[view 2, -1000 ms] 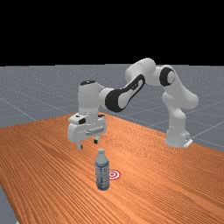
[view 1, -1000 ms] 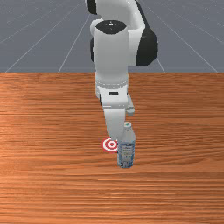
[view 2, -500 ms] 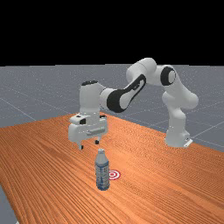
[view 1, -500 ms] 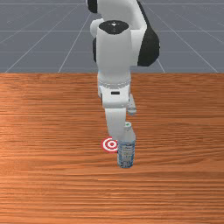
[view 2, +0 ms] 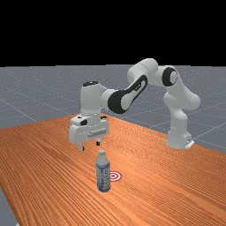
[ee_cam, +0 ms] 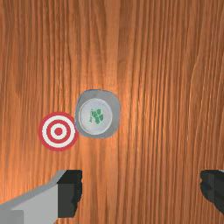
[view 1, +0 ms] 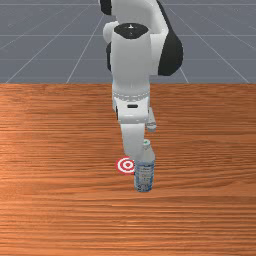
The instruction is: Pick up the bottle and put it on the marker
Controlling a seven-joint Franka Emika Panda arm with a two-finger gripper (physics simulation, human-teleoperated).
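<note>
Wood table (view 2: 145,176); arm (view 2: 118,100) reaches over it from the far view's right, hand pointing down. Pincer (view 2: 90,146) is open, fingers wide apart, nothing in it, above cap height and off toward 11 o'clock of the bottle in the far view. Bottle (view 1: 144,174) stands upright on the table, not picked up. Target marker (view 1: 126,165) lies flat just beside it, at 10 o'clock from the bottle in the front view, about 4 o'clock in the far view; can't quite tell if the base touches its rim. Cap (ee_cam: 96,116) sits ahead of the line between the fingers, toward the marker-side finger.

Step in hand looks like lining up for the grasp. Shift over first until the cap is midway between the fingers, then drop straight down; going down off-center could tip the bottle. Close evenly around the body, lift slightly, short carry, set down level.
</note>
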